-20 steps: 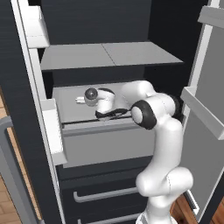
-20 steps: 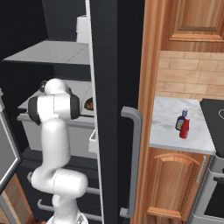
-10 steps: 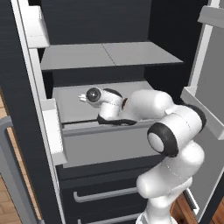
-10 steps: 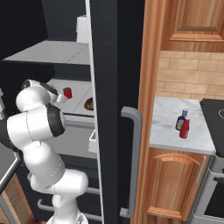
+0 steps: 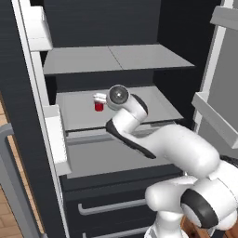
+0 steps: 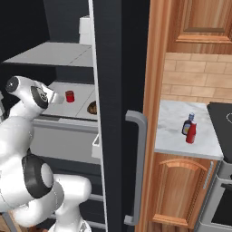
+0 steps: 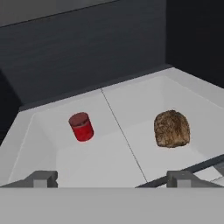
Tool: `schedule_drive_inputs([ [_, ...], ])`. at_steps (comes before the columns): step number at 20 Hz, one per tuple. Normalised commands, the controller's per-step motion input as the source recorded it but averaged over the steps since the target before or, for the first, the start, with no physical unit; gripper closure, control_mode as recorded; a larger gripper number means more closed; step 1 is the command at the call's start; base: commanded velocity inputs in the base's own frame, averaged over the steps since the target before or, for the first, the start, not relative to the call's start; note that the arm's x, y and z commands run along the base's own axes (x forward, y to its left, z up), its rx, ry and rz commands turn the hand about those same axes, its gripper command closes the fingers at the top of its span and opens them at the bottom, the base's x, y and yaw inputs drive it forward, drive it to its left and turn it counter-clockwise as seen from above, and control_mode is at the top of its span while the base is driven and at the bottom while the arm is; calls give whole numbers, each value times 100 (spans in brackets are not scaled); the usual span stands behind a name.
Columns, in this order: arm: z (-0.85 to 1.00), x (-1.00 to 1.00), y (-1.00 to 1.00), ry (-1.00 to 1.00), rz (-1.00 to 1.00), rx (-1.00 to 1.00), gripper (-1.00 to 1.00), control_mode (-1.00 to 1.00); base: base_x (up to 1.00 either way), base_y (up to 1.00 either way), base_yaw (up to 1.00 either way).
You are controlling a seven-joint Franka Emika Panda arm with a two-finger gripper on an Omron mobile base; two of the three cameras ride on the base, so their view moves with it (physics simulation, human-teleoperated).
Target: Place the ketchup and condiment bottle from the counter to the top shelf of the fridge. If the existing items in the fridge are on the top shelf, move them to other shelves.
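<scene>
My gripper (image 7: pixel 113 178) is open, with nothing between its fingertips (image 7: pixel 41 178), and hovers at the front edge of the fridge's lower, seamed shelf (image 7: pixel 131 109). On that shelf stand the red can (image 7: pixel 82 127) to the left and the brown lumpy thing (image 7: pixel 172 128) to the right, both beyond the fingers and apart from them. My hand (image 5: pixel 99 98) sits short of the can (image 5: pixel 98 106). The top shelf (image 5: pixel 139 56) above is bare. The red ketchup (image 6: pixel 190 133) and the dark condiment bottle (image 6: pixel 186 126) stand close together on the counter (image 6: pixel 170 133).
The fridge (image 6: pixel 120 68) stands open, its door edge with a grey bar handle (image 6: pixel 139 167) between the shelves and the counter. White door bins (image 5: pixel 56 135) line the left side, and another bin (image 5: pixel 214 116) is on the right. Drawers (image 5: pixel 107 207) lie below. A black stovetop (image 6: pixel 222 118) borders the counter.
My elbow and forearm have swung out and down towards the base while the hand has stayed at the lower shelf's front. The can and the brown thing now show past the arm.
</scene>
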Motion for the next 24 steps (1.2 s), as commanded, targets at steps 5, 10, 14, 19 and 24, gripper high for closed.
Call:
schedule_drive_inputs([
  [5,42,-100,-12,0,13,-5,-100,-100,0,0,0],
  [10,1,-100,-7,5,15,-10,-100,-100,0,0,0],
  [14,-8,-100,-5,21,20,-14,-100,-100,0,0,0],
  [19,10,-100,-1,24,22,-6,-100,-100,0,0,0],
  [24,9,-90,-2,22,6,-11,-100,-100,0,0,0],
])
